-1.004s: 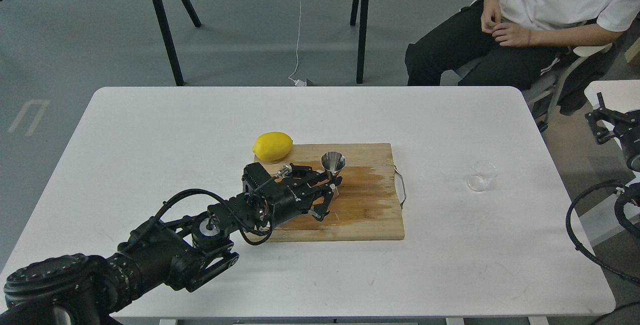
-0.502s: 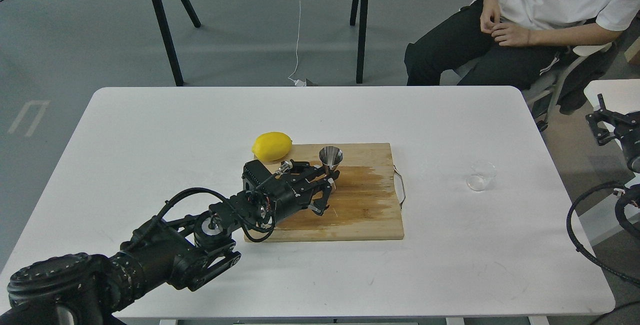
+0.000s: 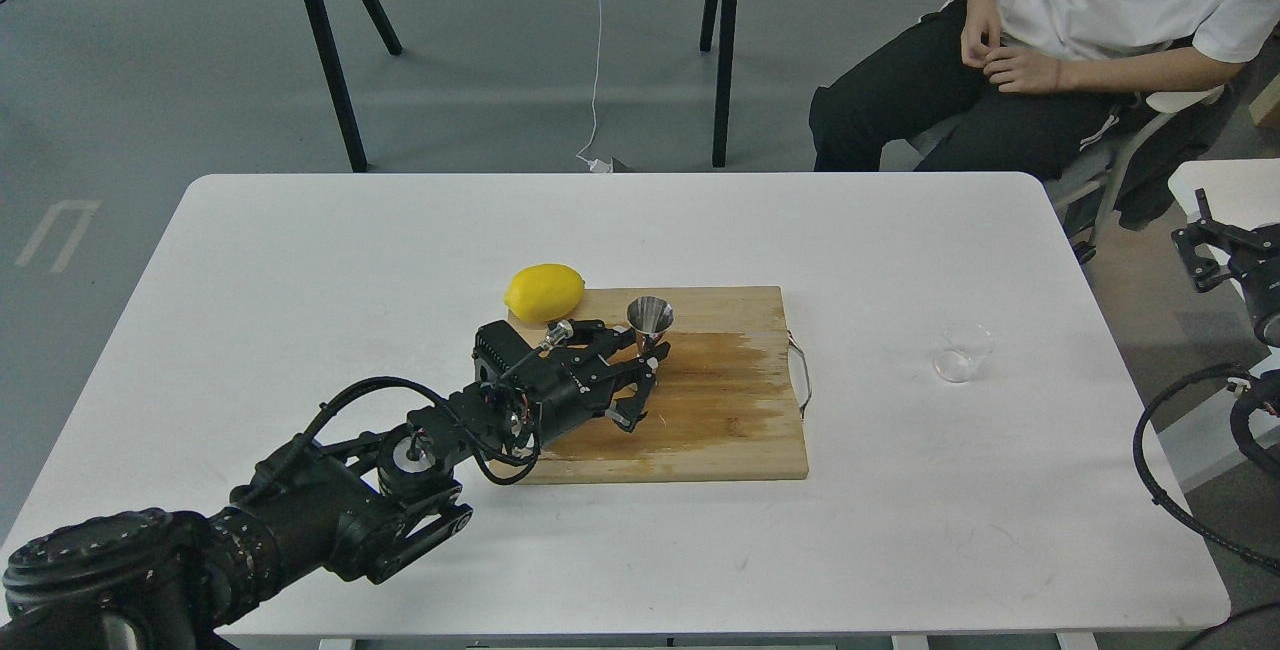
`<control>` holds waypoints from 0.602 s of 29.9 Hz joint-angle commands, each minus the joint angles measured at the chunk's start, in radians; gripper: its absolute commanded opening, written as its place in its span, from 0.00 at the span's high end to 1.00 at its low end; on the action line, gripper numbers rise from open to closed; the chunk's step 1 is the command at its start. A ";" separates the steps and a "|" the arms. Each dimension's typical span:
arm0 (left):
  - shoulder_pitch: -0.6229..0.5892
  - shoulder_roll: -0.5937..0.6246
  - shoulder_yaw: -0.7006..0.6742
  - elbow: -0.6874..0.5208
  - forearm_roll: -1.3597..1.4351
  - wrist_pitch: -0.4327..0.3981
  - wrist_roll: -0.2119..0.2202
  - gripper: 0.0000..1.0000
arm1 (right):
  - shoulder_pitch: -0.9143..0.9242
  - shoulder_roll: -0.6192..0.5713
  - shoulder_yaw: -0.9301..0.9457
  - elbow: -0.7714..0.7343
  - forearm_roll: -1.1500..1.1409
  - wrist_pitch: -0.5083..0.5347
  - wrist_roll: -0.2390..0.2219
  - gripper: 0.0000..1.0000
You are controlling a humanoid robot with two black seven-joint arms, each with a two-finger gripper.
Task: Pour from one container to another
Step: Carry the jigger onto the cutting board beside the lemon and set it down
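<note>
The steel jigger [image 3: 650, 316] stands upright over the back part of the wooden cutting board [image 3: 720, 430], mouth up. My left gripper [image 3: 650, 362] reaches in from the lower left and is shut on the jigger's lower cone, which its fingers mostly hide. The clear glass cup [image 3: 963, 351] stands alone on the white table to the right of the board, with no gripper near it. My right gripper [image 3: 1200, 240] hangs off the table's right edge, well away from the cup, and its two fingers stand apart with nothing between them.
A yellow lemon [image 3: 544, 292] lies at the board's back left corner, just behind my left wrist. The board has a wet-looking dark patch and a metal handle [image 3: 803, 380] on its right side. A seated person [image 3: 1050, 50] is beyond the table's far right corner.
My left gripper has drawn back to the left with the jigger in it; the jigger has shifted left and slightly toward the board's back edge. The cup and right arm have stayed put.
</note>
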 commanded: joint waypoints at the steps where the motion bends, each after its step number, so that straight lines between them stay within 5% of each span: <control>1: 0.002 0.000 0.000 -0.002 0.000 0.001 0.000 0.52 | 0.000 -0.001 0.000 0.000 0.000 0.000 0.001 0.00; 6: 0.002 0.011 -0.003 -0.012 0.000 0.001 0.000 0.40 | 0.000 -0.001 0.002 0.000 0.000 0.000 0.001 0.00; 10: 0.022 0.023 -0.012 -0.012 0.000 0.001 -0.003 0.10 | 0.000 -0.001 0.000 0.000 0.000 0.000 0.001 0.00; 18: 0.032 0.085 -0.004 -0.018 0.000 0.001 -0.012 0.08 | 0.000 -0.002 0.000 0.000 0.000 0.000 0.001 0.00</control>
